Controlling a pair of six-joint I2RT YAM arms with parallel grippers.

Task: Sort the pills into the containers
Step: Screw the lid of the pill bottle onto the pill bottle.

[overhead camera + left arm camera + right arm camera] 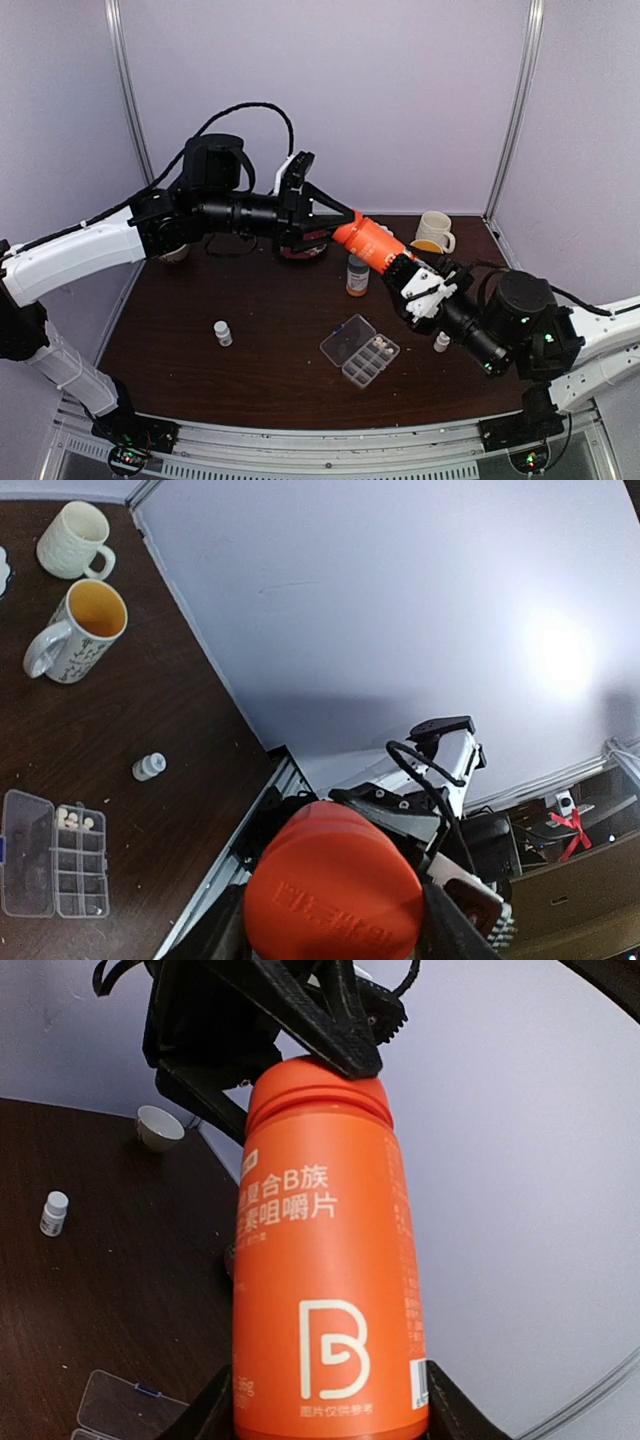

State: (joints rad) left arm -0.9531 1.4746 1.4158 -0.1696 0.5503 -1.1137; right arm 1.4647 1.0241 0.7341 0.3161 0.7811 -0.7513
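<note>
Few white pills (70,819) in clear organiser (80,885)

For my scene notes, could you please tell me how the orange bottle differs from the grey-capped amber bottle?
The orange bottle is held in the air, tilted, between the left gripper and the right gripper; the amber bottle stands upright on the table, untouched. The orange bottle is orange all over; the amber bottle has a grey cap. Both are capped.
</note>
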